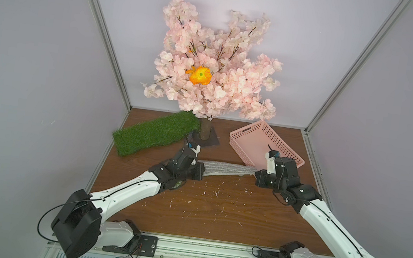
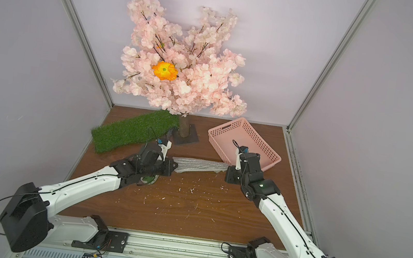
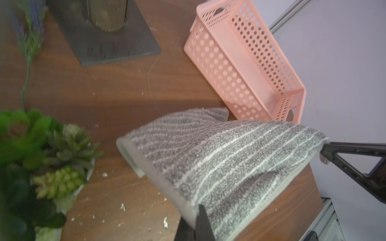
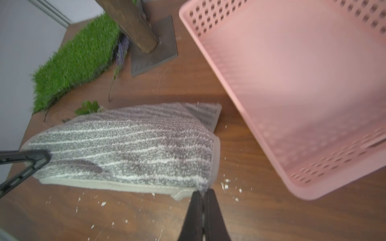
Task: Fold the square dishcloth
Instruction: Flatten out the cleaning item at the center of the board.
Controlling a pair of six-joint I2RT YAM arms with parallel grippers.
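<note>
The wooden surface (image 1: 205, 211) lies below both sets of jaws. The pink basket (image 1: 266, 143) sits just beyond the right gripper (image 4: 201, 191). The square dishcloth (image 1: 227, 169) hangs stretched between them, one corner pinched in the left gripper (image 3: 198, 208), another clamped in the right jaws.

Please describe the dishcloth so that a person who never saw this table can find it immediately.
Start at the pink basket on the wooden table; just in front of its near corner hangs the dishcloth. It is stretched between the left gripper and the right gripper, each shut on a corner. It is the only soft grey thing with thin whitish stripes; the grass mat is green.
</note>
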